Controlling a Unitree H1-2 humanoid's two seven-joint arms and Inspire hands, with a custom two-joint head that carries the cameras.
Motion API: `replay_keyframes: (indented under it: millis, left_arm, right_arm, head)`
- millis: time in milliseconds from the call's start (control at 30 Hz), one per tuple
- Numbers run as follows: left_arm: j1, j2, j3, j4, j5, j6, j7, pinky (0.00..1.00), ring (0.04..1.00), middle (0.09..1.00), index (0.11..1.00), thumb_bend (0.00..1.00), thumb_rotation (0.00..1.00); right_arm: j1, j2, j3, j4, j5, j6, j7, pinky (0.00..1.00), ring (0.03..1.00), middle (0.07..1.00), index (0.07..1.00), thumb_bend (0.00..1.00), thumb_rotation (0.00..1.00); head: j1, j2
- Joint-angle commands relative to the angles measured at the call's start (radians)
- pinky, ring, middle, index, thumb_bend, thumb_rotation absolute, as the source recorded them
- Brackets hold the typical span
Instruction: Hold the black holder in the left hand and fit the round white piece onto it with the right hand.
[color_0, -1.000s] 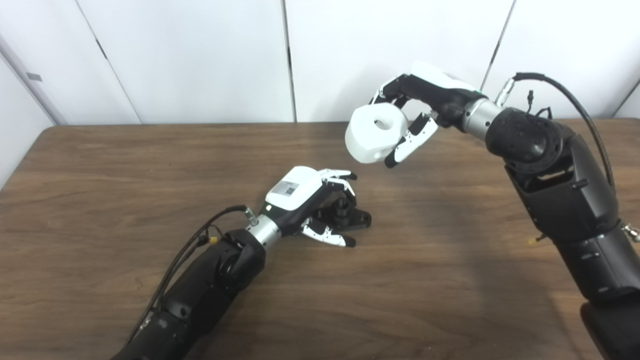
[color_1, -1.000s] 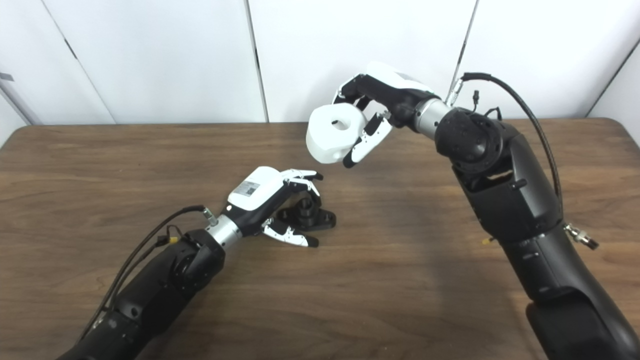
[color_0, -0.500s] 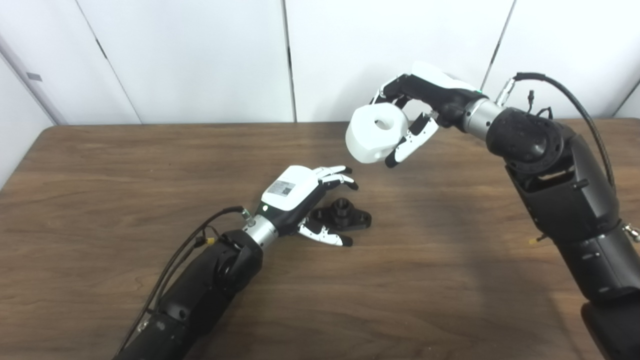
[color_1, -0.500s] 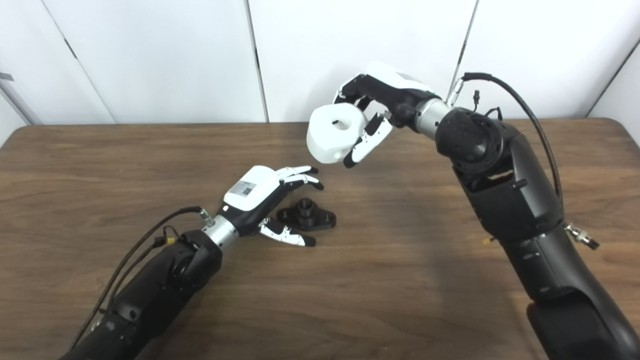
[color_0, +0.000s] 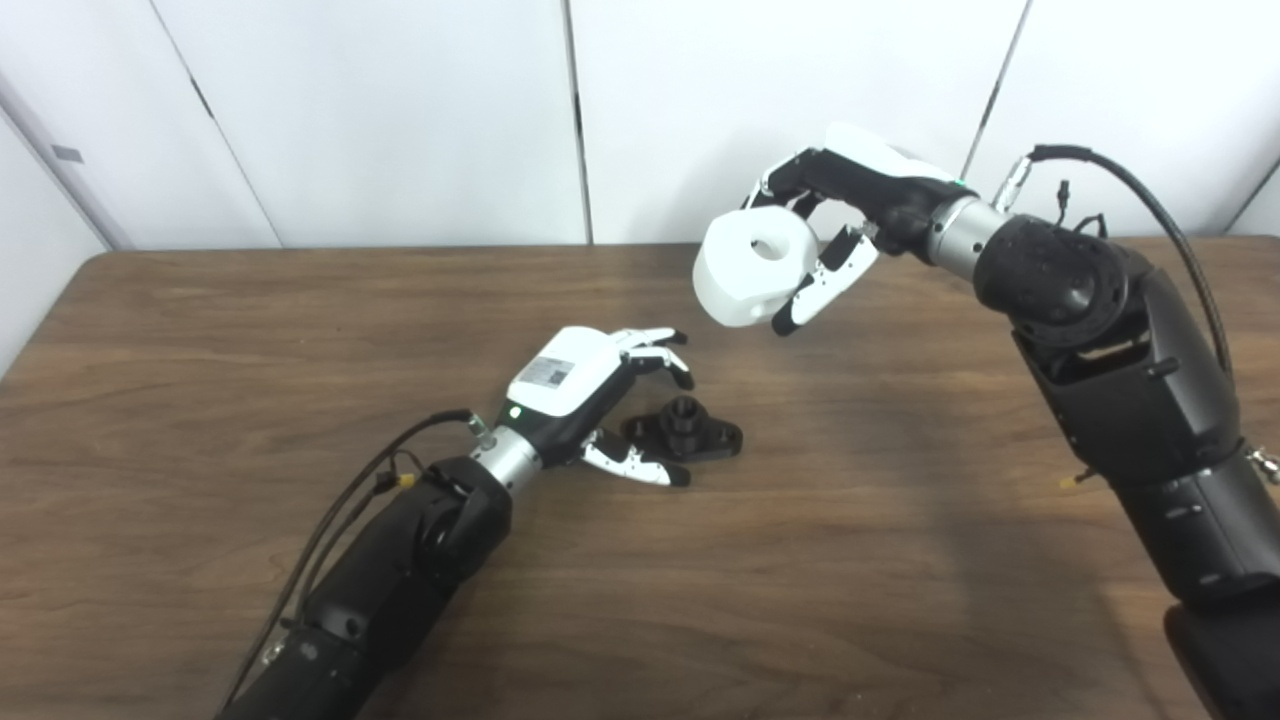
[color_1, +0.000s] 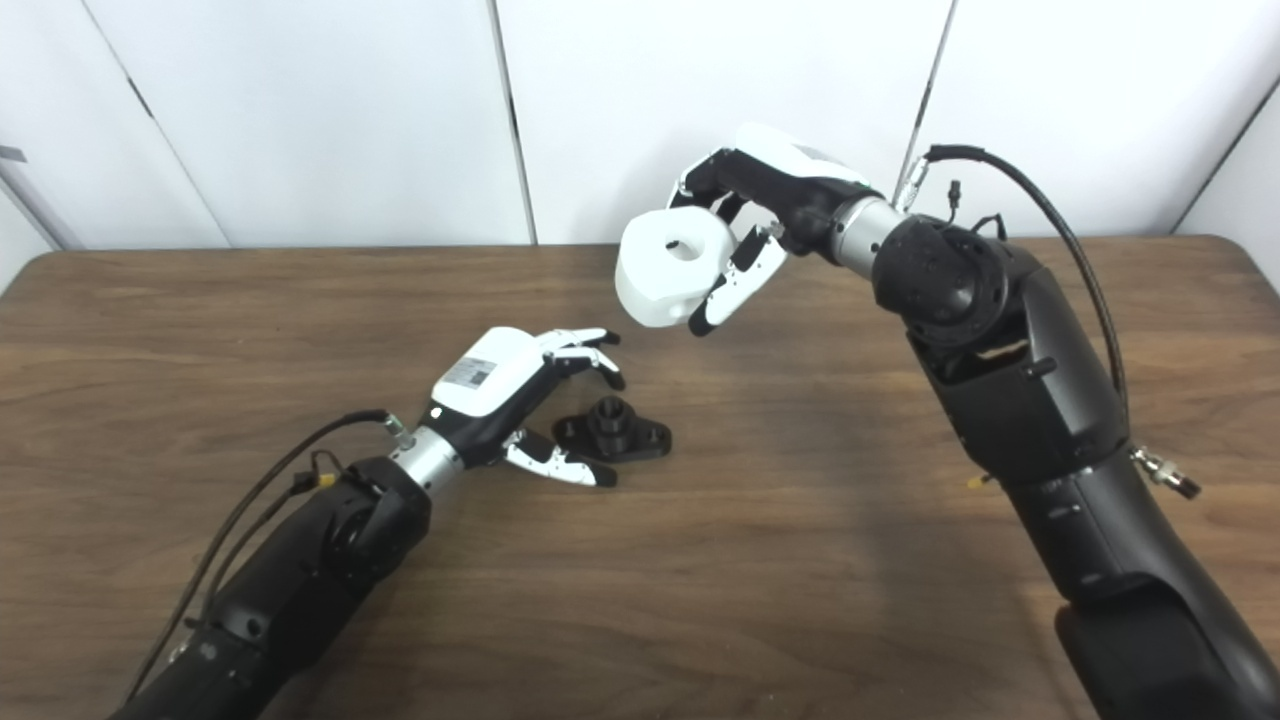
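The holder lies on the bench at mid-frame, just right of the left hand, whose fingers are spread and hold nothing. Upper right, the right hand grips the white piece in the air.

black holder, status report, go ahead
Left robot hand open beside black holder, not gripping. Holder flat on table. Right robot hand shut on round white piece, held high. Path clear.

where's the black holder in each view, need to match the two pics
Left eye view: black holder lies on the table, just right of centre, beside the open left hand.
Right eye view: black holder sits just left of centre.
Shared landmark: the round white piece in the right hand, above it.
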Motion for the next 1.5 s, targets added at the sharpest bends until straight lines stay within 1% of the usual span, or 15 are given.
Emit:
replay_keyframes:
  millis: [0, 133, 267, 400, 633, 700, 800, 833, 867, 900, 933, 1000, 1167, 1467]
  left_arm:
    - [0.017, 0.049, 0.022, 0.047, 0.037, 0.073, 0.001, 0.64, 0.843, 0.871, 0.583, 0.95, 0.23]
    - [0.016, 0.053, 0.026, 0.049, 0.049, 0.094, 0.003, 0.66, 0.855, 0.875, 0.556, 0.94, 0.21]
    - [0.015, 0.057, 0.027, 0.053, 0.052, 0.097, 0.003, 0.66, 0.852, 0.877, 0.553, 0.93, 0.20]
    - [0.014, 0.060, 0.029, 0.049, 0.047, 0.104, -0.012, 0.67, 0.856, 0.880, 0.553, 0.93, 0.19]
    - [0.014, 0.056, 0.024, 0.061, 0.057, 0.104, 0.004, 0.65, 0.843, 0.868, 0.540, 0.93, 0.20]
    - [0.016, 0.052, 0.024, 0.060, 0.054, 0.106, 0.000, 0.66, 0.846, 0.865, 0.535, 0.93, 0.19]
    - [0.015, 0.047, 0.022, 0.072, 0.042, 0.090, 0.006, 0.66, 0.846, 0.855, 0.523, 0.93, 0.17]
    - [0.014, 0.046, 0.020, 0.077, 0.041, 0.085, 0.008, 0.67, 0.849, 0.855, 0.505, 0.73, 0.12]
    - [0.013, 0.045, 0.019, 0.080, 0.040, 0.083, 0.009, 0.68, 0.850, 0.854, 0.494, 0.61, 0.09]
    - [0.012, 0.044, 0.017, 0.084, 0.042, 0.080, 0.013, 0.68, 0.851, 0.854, 0.490, 0.57, 0.08]
    - [0.012, 0.044, 0.015, 0.086, 0.041, 0.077, 0.014, 0.67, 0.849, 0.852, 0.487, 0.55, 0.08]
    - [0.011, 0.043, 0.014, 0.088, 0.034, 0.072, 0.015, 0.67, 0.848, 0.850, 0.485, 0.53, 0.07]
    - [0.009, 0.044, 0.013, 0.099, 0.013, 0.055, 0.014, 0.67, 0.846, 0.840, 0.483, 0.52, 0.07]
    - [0.011, 0.044, 0.005, 0.097, 0.001, 0.066, -0.004, 0.68, 0.851, 0.841, 0.481, 0.52, 0.07]
  right_arm:
    - [-0.056, -0.014, -0.015, -0.020, 0.009, -0.018, -0.019, 0.71, 0.758, 0.735, 0.480, 0.52, 0.12]
    - [-0.055, -0.015, -0.016, -0.020, 0.011, -0.021, -0.020, 0.71, 0.758, 0.734, 0.480, 0.52, 0.12]
    - [-0.054, -0.013, -0.017, -0.019, 0.012, -0.020, -0.022, 0.71, 0.756, 0.730, 0.480, 0.52, 0.12]
    - [-0.055, -0.016, -0.013, -0.022, 0.007, -0.018, -0.019, 0.71, 0.760, 0.733, 0.480, 0.52, 0.12]
    - [-0.052, -0.020, -0.014, -0.022, 0.007, -0.028, -0.023, 0.71, 0.757, 0.729, 0.480, 0.52, 0.12]
    - [-0.051, -0.021, -0.015, -0.026, 0.010, -0.027, -0.022, 0.71, 0.757, 0.729, 0.480, 0.52, 0.12]
    - [-0.051, -0.023, -0.015, -0.028, 0.012, -0.024, -0.019, 0.71, 0.761, 0.731, 0.480, 0.52, 0.12]
    - [-0.051, -0.023, -0.015, -0.029, 0.011, -0.023, -0.018, 0.72, 0.762, 0.731, 0.480, 0.52, 0.12]
    - [-0.051, -0.023, -0.015, -0.029, 0.011, -0.022, -0.018, 0.72, 0.763, 0.731, 0.480, 0.52, 0.12]
    - [-0.050, -0.023, -0.015, -0.028, 0.010, -0.021, -0.019, 0.72, 0.763, 0.731, 0.480, 0.52, 0.12]
    - [-0.050, -0.023, -0.015, -0.027, 0.011, -0.022, -0.019, 0.72, 0.764, 0.731, 0.480, 0.52, 0.12]
    - [-0.051, -0.024, -0.014, -0.024, 0.011, -0.026, -0.020, 0.73, 0.767, 0.731, 0.480, 0.52, 0.12]
    - [-0.051, -0.025, -0.014, -0.029, 0.010, -0.021, -0.018, 0.72, 0.765, 0.730, 0.479, 0.52, 0.12]
    - [-0.050, -0.027, -0.016, -0.037, 0.009, -0.007, -0.013, 0.73, 0.769, 0.732, 0.479, 0.52, 0.12]
  head:
    - [0.002, 0.001]
    - [0.007, 0.002]
    - [0.008, 0.003]
    - [0.007, 0.003]
    - [0.007, 0.005]
    - [0.007, 0.006]
    - [0.006, 0.009]
    - [0.005, 0.011]
    - [0.005, 0.011]
    - [0.005, 0.011]
    - [0.005, 0.011]
    - [0.005, 0.011]
    - [0.004, 0.013]
    - [0.001, 0.017]
